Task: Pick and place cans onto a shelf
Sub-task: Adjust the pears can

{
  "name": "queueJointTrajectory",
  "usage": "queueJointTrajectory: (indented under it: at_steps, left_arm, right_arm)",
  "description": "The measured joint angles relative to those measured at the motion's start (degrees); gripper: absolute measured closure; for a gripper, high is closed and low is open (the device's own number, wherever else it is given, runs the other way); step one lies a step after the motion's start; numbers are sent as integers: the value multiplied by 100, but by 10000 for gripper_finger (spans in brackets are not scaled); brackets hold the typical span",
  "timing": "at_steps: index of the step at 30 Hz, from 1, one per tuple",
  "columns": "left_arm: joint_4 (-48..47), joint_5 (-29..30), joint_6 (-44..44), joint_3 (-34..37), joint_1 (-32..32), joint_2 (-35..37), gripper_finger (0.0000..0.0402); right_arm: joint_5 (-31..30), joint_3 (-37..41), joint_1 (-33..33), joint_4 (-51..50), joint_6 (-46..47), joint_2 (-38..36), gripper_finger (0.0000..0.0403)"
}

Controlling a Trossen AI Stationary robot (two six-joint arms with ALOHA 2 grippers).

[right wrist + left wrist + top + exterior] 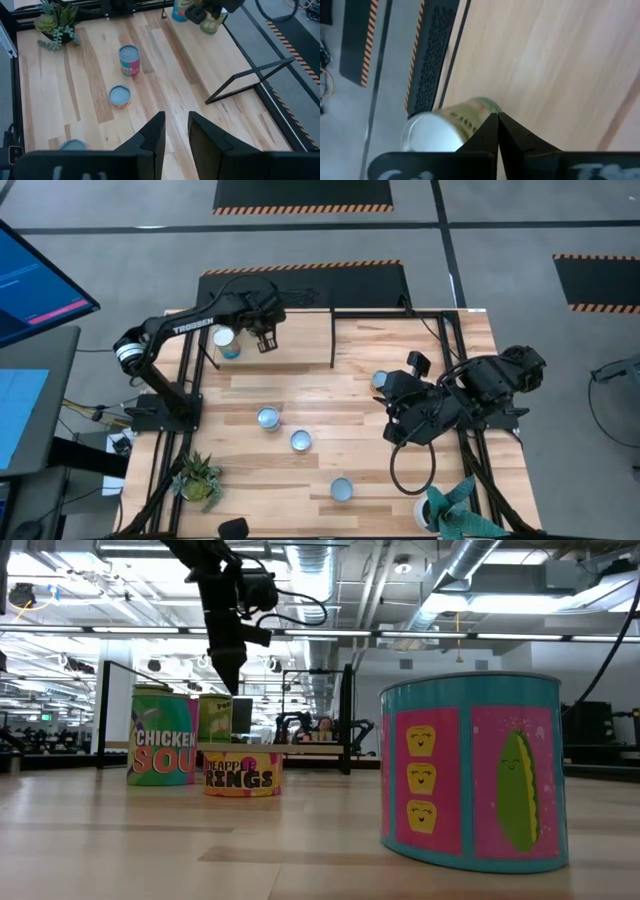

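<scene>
The shelf (300,340) is a light wood panel in a black frame at the table's far left. Two cans stand upright on it: a blue one (226,342) and a yellow-green one with a silver top (437,135). My left gripper (497,121) is shut, its tips just above and beside the yellow-green can (214,718). Three more cans (268,418) (301,441) (341,489) stand on the tabletop, and another (380,380) shows beside my right arm. My right gripper (175,127) hangs open high over the table's right half, nothing between its fingers. My left gripper points its shut fingertips (492,127) slanting down at the top edge of the yellow-green can (470,120). I cannot tell whether they touch it. The can stands upright on the shelf.
A potted plant (198,478) stands at the near left corner and another (455,510) at the near right. The shelf's black frame (250,80) rises above the tabletop. Bare wood lies between the loose cans and the shelf.
</scene>
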State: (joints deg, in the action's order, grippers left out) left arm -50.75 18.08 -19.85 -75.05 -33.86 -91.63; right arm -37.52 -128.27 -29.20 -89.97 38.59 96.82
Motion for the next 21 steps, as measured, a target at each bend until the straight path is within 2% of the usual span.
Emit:
queueJointTrajectory:
  at_steps: [8,21]
  left_arm:
    - [179,406,-83,-92,-57,-198,401]
    - [-14,518,-113,-92,-239,-215,401]
  right_arm:
    - [7,1,86,-4,1,0,297]
    - [17,1,84,-4,0,0,297]
